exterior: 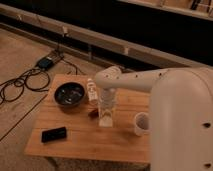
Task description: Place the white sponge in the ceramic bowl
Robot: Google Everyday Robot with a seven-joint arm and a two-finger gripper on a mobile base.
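Note:
The ceramic bowl (70, 95) is dark, round and glossy, and stands on the left part of the wooden table (80, 142). My gripper (106, 116) points down over the middle of the table, to the right of the bowl. The white sponge (106, 121) shows as a pale block at the gripper's lower end, held well above the tabletop. The arm reaches in from the right and hides the table behind it.
A small clear bottle (92, 91) stands between the bowl and the gripper. A small brown object (93, 113) lies left of the gripper. A white cup (142, 123) stands to the right, and a flat black object (53, 134) lies front left. Cables (22, 82) lie on the floor.

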